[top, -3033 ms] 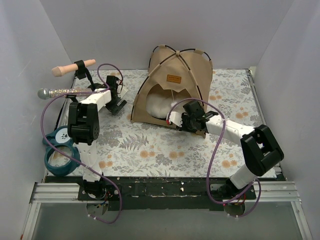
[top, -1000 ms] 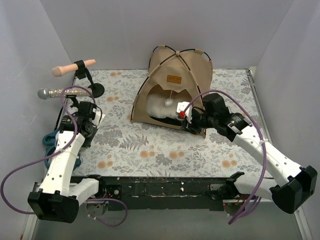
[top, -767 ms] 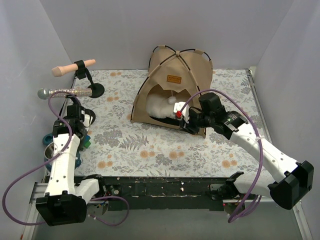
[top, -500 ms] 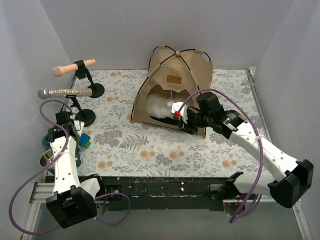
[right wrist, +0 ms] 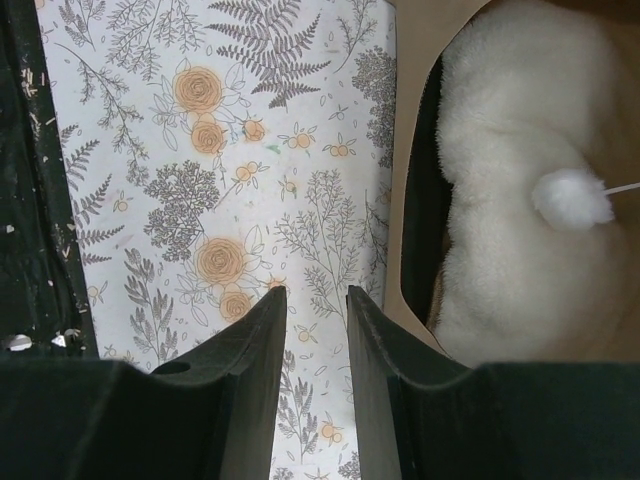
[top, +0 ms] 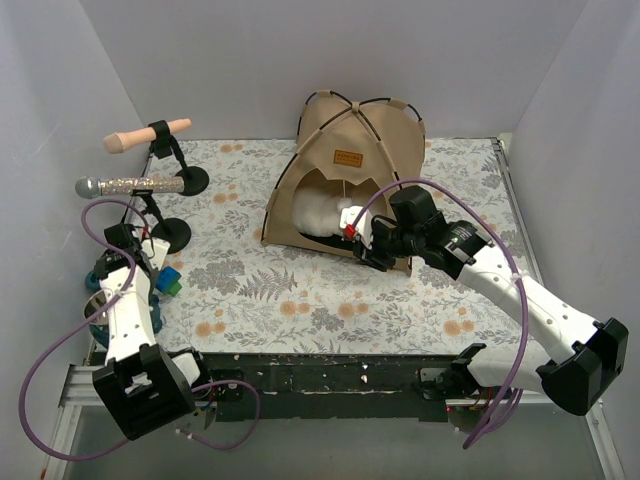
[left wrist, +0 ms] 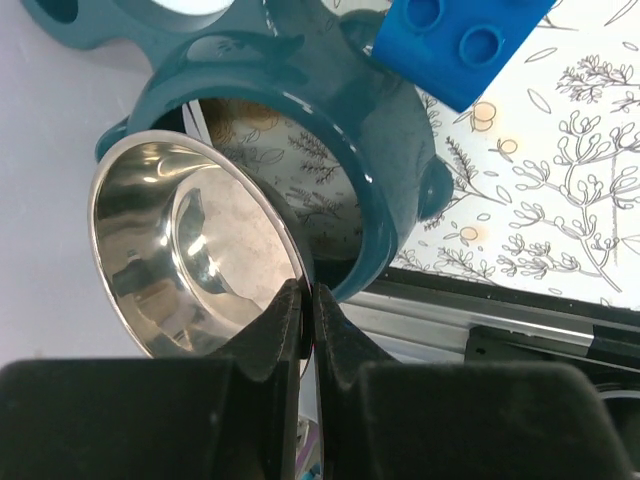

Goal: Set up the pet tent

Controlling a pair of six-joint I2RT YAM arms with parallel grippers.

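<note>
Since the left arm covers its own wrist in the overhead view, the left gripper [left wrist: 308, 290] is clear only from its wrist camera. Its fingers are pressed together, tips right at the rim of a steel bowl [left wrist: 190, 250]; whether they pinch that rim I cannot tell. Beyond them sits a teal holder [left wrist: 370, 130], cut off at the top, with a blue block [left wrist: 460, 40] further on.

The right gripper [right wrist: 316, 292] is narrowly parted over the bare floral surface [top: 300, 290] and holds nothing. Just ahead and to its right the tent [top: 350, 130] stands erect. A pillow [right wrist: 500, 150] lies inside and hides only part of the interior, and the pom-pom [right wrist: 570, 197] string runs out of frame. Pale grey walls close the surface in on three sides.
</note>
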